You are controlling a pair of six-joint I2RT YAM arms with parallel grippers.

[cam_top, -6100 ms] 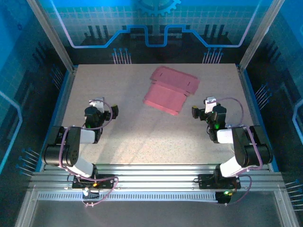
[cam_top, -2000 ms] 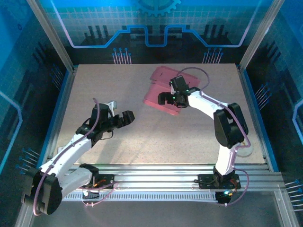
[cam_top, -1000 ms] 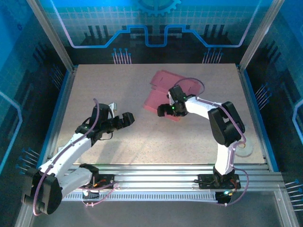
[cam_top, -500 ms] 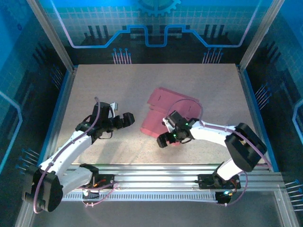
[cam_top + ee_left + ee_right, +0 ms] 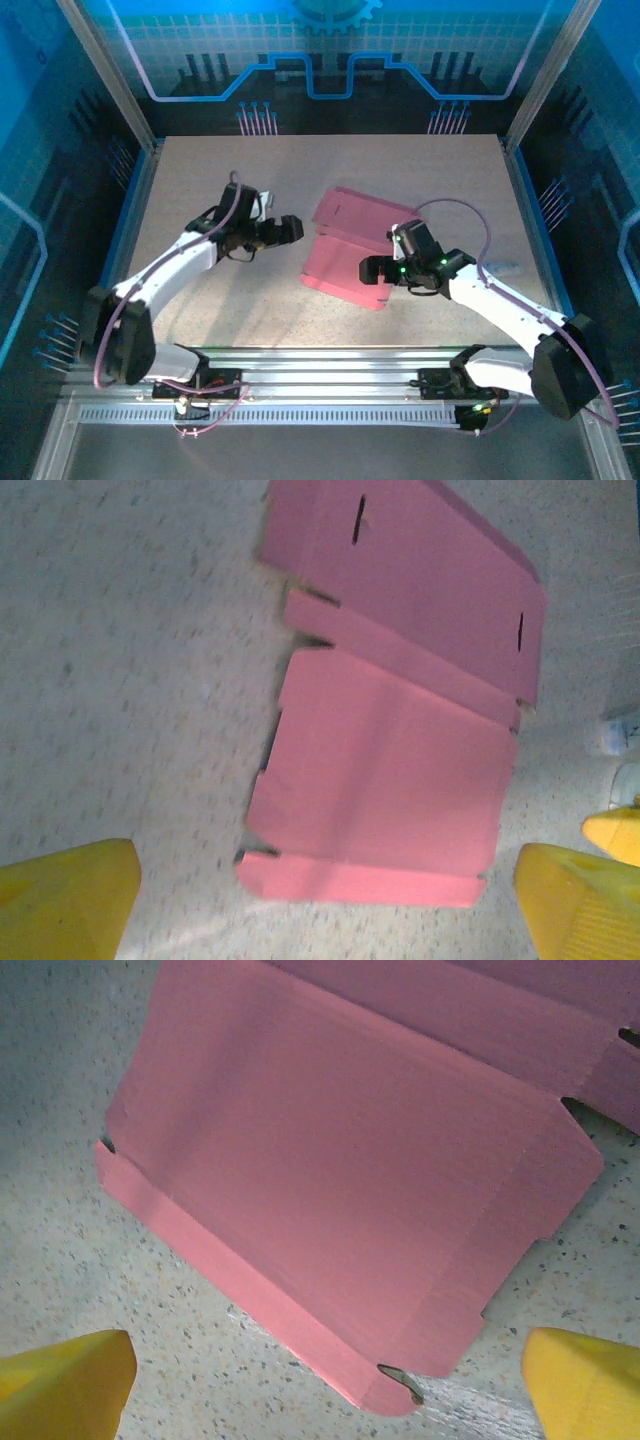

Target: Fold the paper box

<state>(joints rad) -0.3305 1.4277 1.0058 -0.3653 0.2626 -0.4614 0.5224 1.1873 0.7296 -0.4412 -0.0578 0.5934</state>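
Observation:
The paper box (image 5: 340, 262) lies flat on the table as a pink die-cut sheet with creased flaps. My left gripper (image 5: 286, 230) hovers open just left of it, jaws pointing at its left edge. In the left wrist view the paper box (image 5: 390, 740) spreads ahead of the open left gripper (image 5: 325, 905), whose yellow fingertips (image 5: 60, 895) stay clear of it. My right gripper (image 5: 374, 268) stands open over the sheet's near right corner. From the right wrist, the paper box (image 5: 340, 1140) lies beyond the open right gripper (image 5: 322, 1385), nothing between the fingers.
The speckled beige table (image 5: 200, 170) has free room left of the sheet and behind it. Metal rails (image 5: 330, 365) run along the near edge, and blue walls (image 5: 560, 90) close in the sides and back.
The paper box has slid toward the near edge with the right gripper, which then drew back to its near right corner. The left arm has swung right and forward to the sheet's left edge.

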